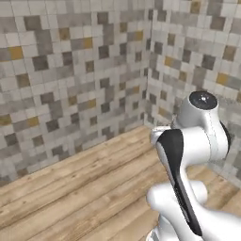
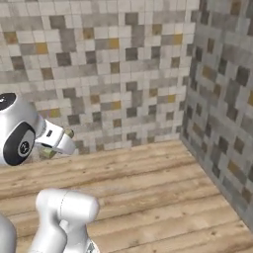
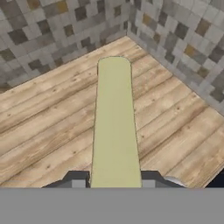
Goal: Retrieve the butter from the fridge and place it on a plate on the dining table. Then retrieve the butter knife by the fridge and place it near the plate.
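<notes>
Even, bright, flat render light; faint shadows; no glare; slightly soft, low-resolution.

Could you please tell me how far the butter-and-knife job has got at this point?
Done: the pale olive-yellow rectangular butter stick is out of the fridge, clamped in the gripper. In hand: carrying it, with the base facing a mosaic-tiled wall corner over wooden plank floor. Left: setting it on the plate, then fetching the knife; neither is in sight here.
</notes>
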Available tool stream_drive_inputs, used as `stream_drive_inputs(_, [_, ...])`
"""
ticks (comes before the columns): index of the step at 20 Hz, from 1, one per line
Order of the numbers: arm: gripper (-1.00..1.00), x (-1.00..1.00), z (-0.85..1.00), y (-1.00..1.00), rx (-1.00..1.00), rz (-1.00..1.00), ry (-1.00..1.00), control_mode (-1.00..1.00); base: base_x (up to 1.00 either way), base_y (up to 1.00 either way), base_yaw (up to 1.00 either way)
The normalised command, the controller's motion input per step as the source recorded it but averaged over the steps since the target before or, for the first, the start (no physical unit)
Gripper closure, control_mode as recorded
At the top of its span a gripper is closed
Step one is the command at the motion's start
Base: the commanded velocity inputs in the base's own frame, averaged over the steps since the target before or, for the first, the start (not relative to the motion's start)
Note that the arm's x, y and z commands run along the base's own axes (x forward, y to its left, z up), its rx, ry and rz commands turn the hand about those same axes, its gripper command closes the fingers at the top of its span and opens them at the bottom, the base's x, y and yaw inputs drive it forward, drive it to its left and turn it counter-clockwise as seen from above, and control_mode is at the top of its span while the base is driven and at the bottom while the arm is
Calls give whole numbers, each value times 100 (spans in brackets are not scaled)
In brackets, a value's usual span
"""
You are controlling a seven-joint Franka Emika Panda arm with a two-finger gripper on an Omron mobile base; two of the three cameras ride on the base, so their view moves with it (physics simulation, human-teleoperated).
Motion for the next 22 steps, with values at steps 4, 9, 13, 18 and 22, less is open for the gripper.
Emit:
stream_drive_inputs(4, [100, 0, 0, 0, 0, 0, 0, 100, -23, -39, 85])
stream_drive_inputs(9, [100, 0, 0, 0, 0, 0, 0, 100, 0, -4, 99])
stream_drive_inputs(13, [100, 0, 0, 0, 0, 0, 0, 100, -2, 5, 98])
stream_drive_inputs(18, [100, 0, 0, 0, 0, 0, 0, 100, 10, -2, 98])
stream_drive_inputs(22, [100, 0, 0, 0, 0, 0, 0, 100, 32, -24, 90])
